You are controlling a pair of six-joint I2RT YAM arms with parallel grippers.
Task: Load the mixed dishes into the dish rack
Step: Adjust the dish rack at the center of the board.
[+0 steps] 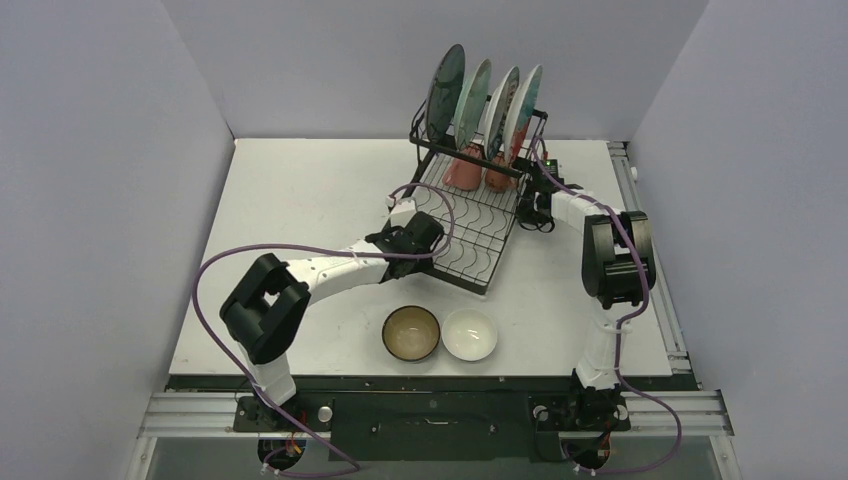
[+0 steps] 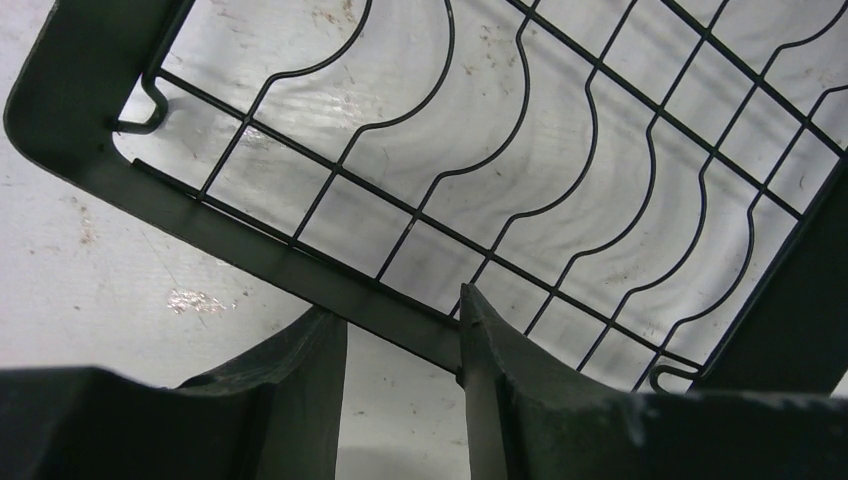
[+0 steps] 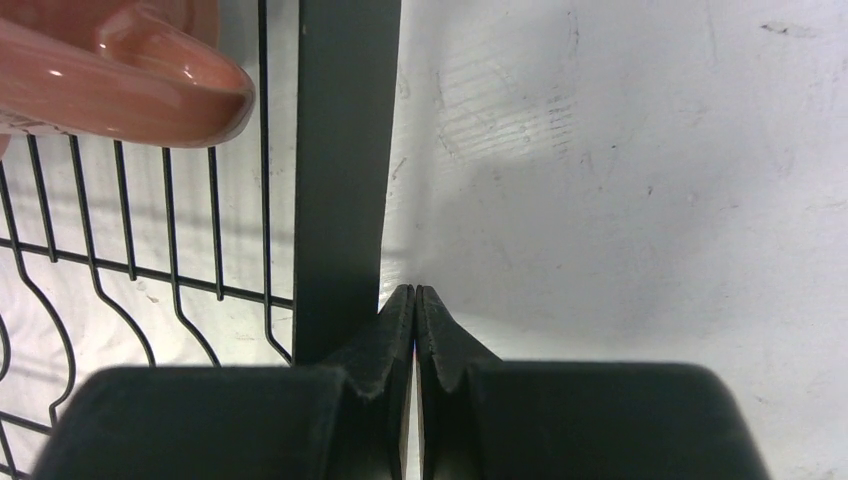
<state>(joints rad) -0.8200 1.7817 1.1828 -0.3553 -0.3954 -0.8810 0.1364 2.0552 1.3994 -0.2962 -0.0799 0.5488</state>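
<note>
Top external view: the brown bowl [image 1: 411,333] and small white bowl [image 1: 470,334] wait on the counter [image 1: 300,200] just before the dish rack [image 1: 480,235], not yet loaded. The left fingers [image 2: 500,380] grip its near-left rim. The right fingers [image 3: 440,345], pressed together and empty, brace beside its right rail. Two mugs [image 1: 463,168] and upright plates [image 1: 485,100] fill its far end.

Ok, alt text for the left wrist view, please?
The left claw grips the flat edge bar of the black wire dish rack; its wavy grid tray lies over the white table.
</note>
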